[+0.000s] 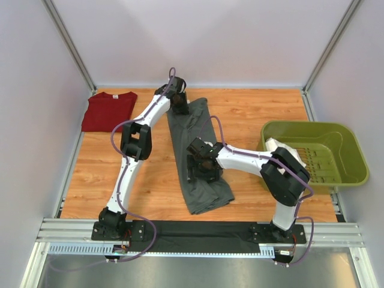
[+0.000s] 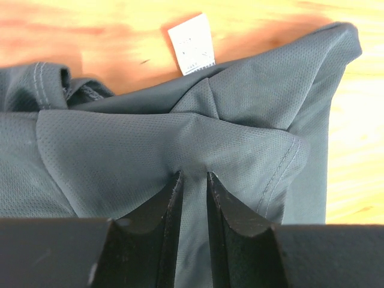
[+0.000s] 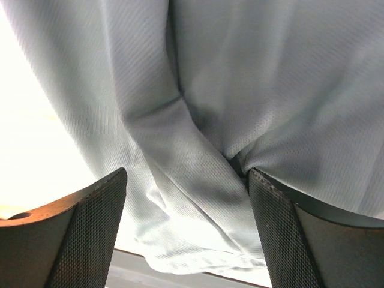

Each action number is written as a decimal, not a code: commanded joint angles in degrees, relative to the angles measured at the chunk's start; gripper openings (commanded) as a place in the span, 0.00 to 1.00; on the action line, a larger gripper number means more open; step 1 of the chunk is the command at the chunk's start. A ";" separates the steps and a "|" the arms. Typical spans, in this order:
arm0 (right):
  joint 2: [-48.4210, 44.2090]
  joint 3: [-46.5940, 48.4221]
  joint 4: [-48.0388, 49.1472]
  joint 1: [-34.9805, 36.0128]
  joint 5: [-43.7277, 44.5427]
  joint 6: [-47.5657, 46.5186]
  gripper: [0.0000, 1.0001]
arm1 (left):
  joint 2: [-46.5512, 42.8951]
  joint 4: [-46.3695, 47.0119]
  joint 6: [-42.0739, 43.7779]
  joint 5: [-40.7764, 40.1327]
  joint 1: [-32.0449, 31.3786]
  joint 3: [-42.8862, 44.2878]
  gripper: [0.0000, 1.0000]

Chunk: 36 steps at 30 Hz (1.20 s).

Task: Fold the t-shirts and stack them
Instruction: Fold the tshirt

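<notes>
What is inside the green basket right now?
A pale crumpled item lies in the left corner of the basket, partly covered by the right arm; elsewhere the slotted floor shows bare.

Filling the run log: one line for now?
left gripper slightly open over grey t-shirt | right gripper open over it | red t-shirt lying far left

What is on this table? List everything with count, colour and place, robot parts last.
grey t-shirt: one, dark grey, table centre, lying as a long strip
neck label: one, white, at the grey t-shirt's far end
red t-shirt: one, dark red, folded, far left corner
basket: one, olive green, right edge
pale item: one, whitish, inside the basket, partly hidden
table: one, light wood
left gripper: one, black, slightly open over the grey t-shirt's far end
right gripper: one, black, open over the grey t-shirt's middle
</notes>
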 commanded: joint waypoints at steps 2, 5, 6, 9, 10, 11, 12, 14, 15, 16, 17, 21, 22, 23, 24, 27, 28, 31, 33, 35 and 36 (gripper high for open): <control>4.27 -0.82 5.69 0.61 -3.52 3.24 0.82 | 5.33 -1.37 3.52 4.69 -1.05 3.73 0.30; 5.41 -0.21 7.19 0.61 -3.96 4.38 0.80 | 5.07 -0.93 2.82 4.43 -1.13 3.21 0.31; 5.42 -0.12 7.89 0.61 -4.05 5.17 0.80 | 5.16 -0.93 2.55 4.35 -1.13 3.29 0.32; 4.80 -0.38 9.48 0.78 -4.84 9.91 0.75 | 5.16 -0.84 1.06 3.90 -1.05 3.47 0.32; 4.37 -0.39 9.48 0.87 -5.19 13.23 0.74 | 5.25 -0.58 0.53 3.90 -1.05 3.47 0.32; 4.27 -0.47 8.96 1.39 -4.85 15.00 0.74 | 5.33 -0.32 -0.26 4.08 -0.96 3.56 0.32; 4.01 -0.82 6.26 1.92 -4.23 17.63 0.75 | 5.51 -0.32 -0.44 4.34 -0.87 3.64 0.32; 2.35 -2.57 3.00 2.71 -3.26 23.94 0.75 | 5.77 -0.84 -0.79 4.08 -0.87 4.35 0.31; 0.69 -5.02 2.72 2.80 -3.35 25.20 0.75 | 5.69 -0.84 -0.88 3.99 -0.96 4.26 0.32; -0.11 -5.91 2.37 2.80 -3.52 26.08 0.75 | 5.69 -0.84 -0.79 3.99 -0.87 4.26 0.31; -0.82 -6.44 1.58 2.80 -3.52 26.27 0.75 | 5.69 -0.76 -0.79 3.99 -0.96 4.26 0.31; -1.70 -3.12 -5.34 3.77 -2.39 22.59 0.78 | 5.69 -0.58 -0.70 4.17 -0.87 4.26 0.32; -1.79 -0.85 -5.72 4.21 -1.08 20.84 0.79 | 5.25 -0.14 -0.36 4.43 -0.96 3.65 0.31; -1.79 0.48 -5.90 4.73 -0.45 19.51 0.79 | 4.73 0.38 0.00 4.43 -1.13 3.04 0.31; -1.70 1.71 -6.51 4.82 -0.45 15.67 0.84 | 3.94 1.17 0.78 4.35 -1.31 1.90 0.32; -2.66 8.47 -9.49 4.83 3.68 10.29 0.88 | -3.86 3.81 3.07 4.34 -1.75 -3.11 0.35; -3.45 11.10 -10.37 4.83 4.99 7.14 0.91 | -5.98 4.77 3.86 4.52 -1.66 -5.91 0.36; -8.19 14.90 -12.66 4.74 8.51 0.64 0.97 | -14.86 5.92 6.05 5.22 -1.66 -9.62 0.45; -12.50 17.71 -14.85 4.65 11.05 -1.50 0.99 | -21.27 5.14 6.76 5.66 -1.57 -9.98 0.53; -15.84 18.25 -16.00 4.13 14.92 -4.49 0.99 | -25.93 3.99 6.94 5.40 -1.66 -11.20 0.83; -19.16 17.81 -16.35 3.69 16.15 -4.93 0.98 | -31.00 3.47 6.94 4.44 -1.66 -13.56 0.96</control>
